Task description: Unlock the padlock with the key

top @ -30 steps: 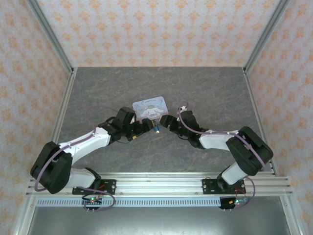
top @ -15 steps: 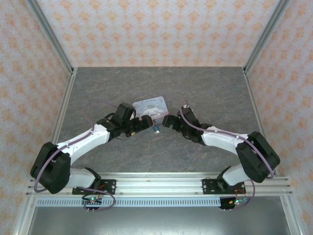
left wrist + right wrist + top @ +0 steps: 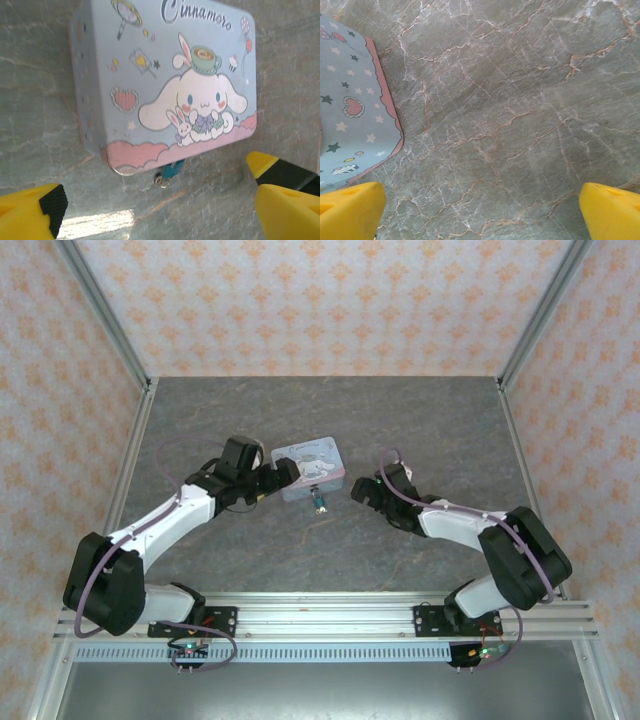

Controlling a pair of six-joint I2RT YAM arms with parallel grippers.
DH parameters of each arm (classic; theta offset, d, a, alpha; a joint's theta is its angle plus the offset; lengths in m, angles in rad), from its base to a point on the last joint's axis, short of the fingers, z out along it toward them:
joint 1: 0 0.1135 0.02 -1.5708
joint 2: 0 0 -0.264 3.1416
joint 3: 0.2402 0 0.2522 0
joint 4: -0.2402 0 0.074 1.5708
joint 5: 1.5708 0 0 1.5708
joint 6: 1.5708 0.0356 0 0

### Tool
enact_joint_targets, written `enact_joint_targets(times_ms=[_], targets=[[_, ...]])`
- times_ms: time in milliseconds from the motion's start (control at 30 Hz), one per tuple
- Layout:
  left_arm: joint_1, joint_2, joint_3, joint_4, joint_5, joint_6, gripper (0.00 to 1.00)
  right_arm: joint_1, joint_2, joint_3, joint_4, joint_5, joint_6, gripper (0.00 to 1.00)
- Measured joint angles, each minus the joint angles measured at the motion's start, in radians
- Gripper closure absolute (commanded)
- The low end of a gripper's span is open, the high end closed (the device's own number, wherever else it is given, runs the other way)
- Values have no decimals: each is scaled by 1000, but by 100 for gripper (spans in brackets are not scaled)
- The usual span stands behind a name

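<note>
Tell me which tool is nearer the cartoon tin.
Left. The left tool overlaps the tin's left end in the overhead view. The right tool sits just off the tin's right near corner, with a small gap of table between them.

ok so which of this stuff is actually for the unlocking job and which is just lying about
For the job: tiny blue-bodied padlock, small metal bit at its end (key or shackle, cannot tell); left claw, open; right claw, open.
Lying about: pastel cartoon-printed rectangular tin, padlock at its edge; grey marbled tabletop.
</note>
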Motion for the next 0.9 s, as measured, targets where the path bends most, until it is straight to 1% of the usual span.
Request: enact_joint_targets(times_ms=[200,300,433,533,633,733,833,900], targets=[[50,30,45,-4,3,28,3,0,0,-9,15,6,-18,0],[63,64,66,-13,3,41,3,0,0,-22,55,-42,-37,13],[64,106,92,-36,2,63,3,2,5,-34,118,-147,-57,29],[64,126,105,-50,2,78,3,8,34,-34,184,-233,-65,32],[65,134,107,-54,-1,86,2,28,84,-25,225,-299,-71,39],[64,135,107,-60,-1,87,3,59,137,6,240,-342,-84,47],[65,136,108,-66,-1,87,2,87,177,49,241,-365,-99,51],[64,136,107,-68,-1,87,3,98,197,74,247,-372,-106,52]])
